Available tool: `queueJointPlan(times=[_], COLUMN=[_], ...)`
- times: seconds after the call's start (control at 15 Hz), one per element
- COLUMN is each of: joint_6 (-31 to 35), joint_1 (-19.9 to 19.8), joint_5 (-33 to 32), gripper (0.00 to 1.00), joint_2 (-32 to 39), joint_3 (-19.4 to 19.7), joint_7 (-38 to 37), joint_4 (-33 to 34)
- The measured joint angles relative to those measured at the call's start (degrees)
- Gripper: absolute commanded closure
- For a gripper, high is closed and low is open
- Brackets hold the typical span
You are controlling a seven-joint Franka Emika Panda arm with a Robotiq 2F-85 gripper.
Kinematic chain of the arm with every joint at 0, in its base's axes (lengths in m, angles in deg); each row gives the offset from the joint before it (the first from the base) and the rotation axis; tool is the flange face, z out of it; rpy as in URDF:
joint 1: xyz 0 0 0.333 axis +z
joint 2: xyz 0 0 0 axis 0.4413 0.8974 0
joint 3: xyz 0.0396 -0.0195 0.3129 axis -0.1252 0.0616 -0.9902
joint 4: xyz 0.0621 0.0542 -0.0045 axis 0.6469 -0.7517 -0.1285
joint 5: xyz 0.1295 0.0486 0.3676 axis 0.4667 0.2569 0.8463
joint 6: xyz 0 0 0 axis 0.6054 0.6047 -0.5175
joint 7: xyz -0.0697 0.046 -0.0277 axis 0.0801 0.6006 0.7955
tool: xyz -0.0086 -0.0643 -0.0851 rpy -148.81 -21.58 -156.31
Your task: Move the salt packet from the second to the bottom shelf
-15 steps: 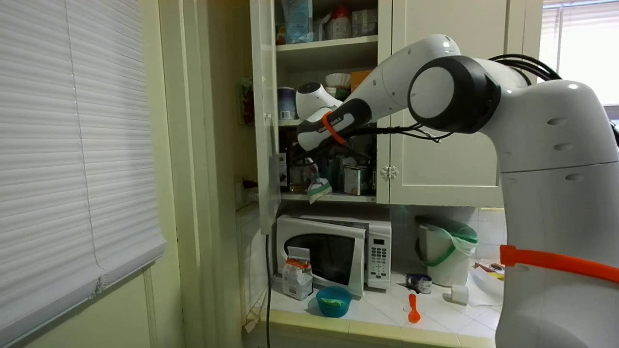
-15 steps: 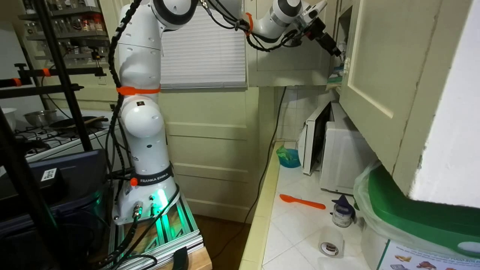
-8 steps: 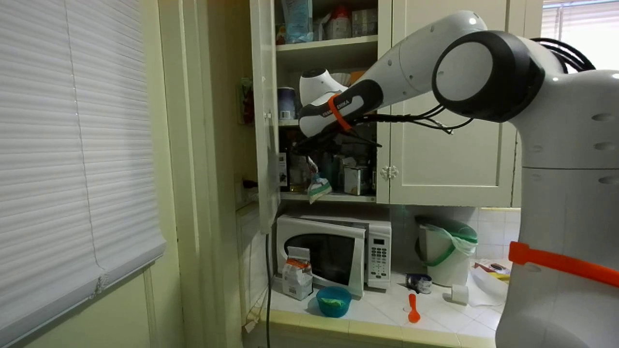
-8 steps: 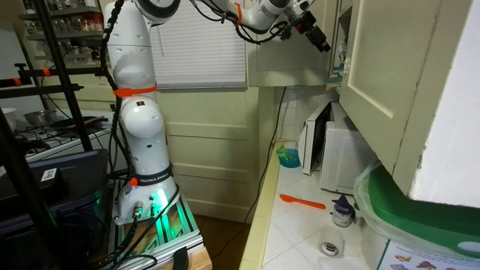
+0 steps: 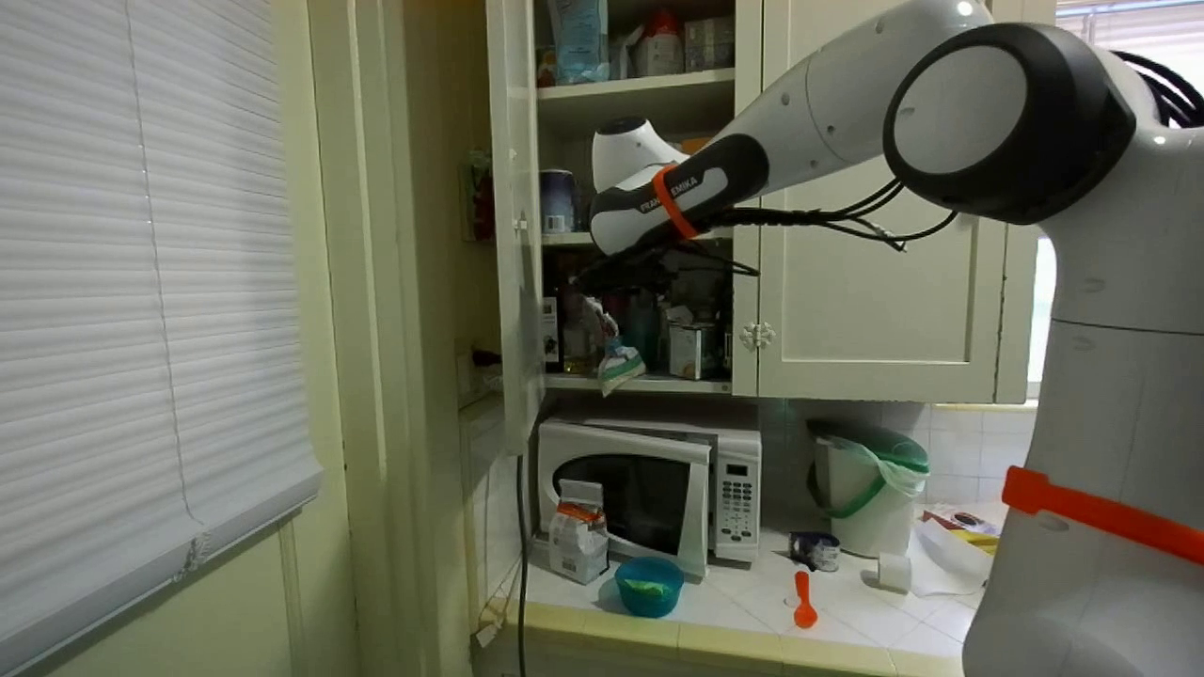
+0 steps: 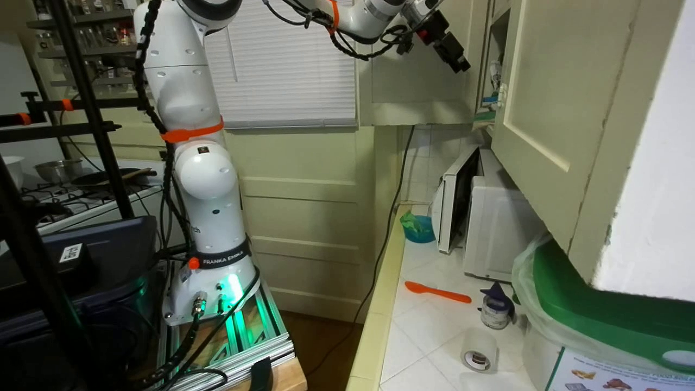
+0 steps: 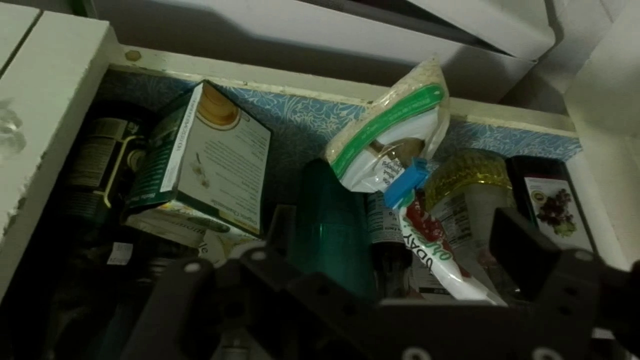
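Observation:
The salt packet (image 5: pixel 623 365) is a clear and white bag with a green stripe and a blue clip. It stands on the bottom shelf (image 5: pixel 673 385) and its lower end hangs over the front edge. The wrist view shows the packet (image 7: pixel 392 142) across the shelf's front rim (image 7: pixel 250 72), its twisted top pointing toward my gripper. My gripper (image 7: pixel 400 237) is open, with nothing held between its fingers. In an exterior view the gripper (image 6: pixel 460 66) is in front of the cupboard, apart from the packet. Elsewhere the arm hides most of it.
On the bottom shelf are a tea carton (image 7: pixel 227 160), a green bottle (image 7: pixel 327 230), a yellow-topped jar (image 7: pixel 470 182) and a dark bottle (image 7: pixel 555 200). The cupboard door (image 5: pixel 517 244) stands open at the side. A microwave (image 5: pixel 640 498) is below. The second shelf (image 5: pixel 564 239) is above.
My gripper has backed away from the cupboard and risen a little, from close to the packet's top to apart from it. The packet stays on the bottom shelf; its top shifted slightly.

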Motion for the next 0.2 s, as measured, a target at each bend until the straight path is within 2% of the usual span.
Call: queueJointPlan(times=[0.2], joint_6=[0.0], joint_1=[0.0], joint_5=[0.0], gripper=[0.0], joint_2=[-0.4], joint_3=[-0.1], joint_7=[0.1], joint_4=[-0.6])
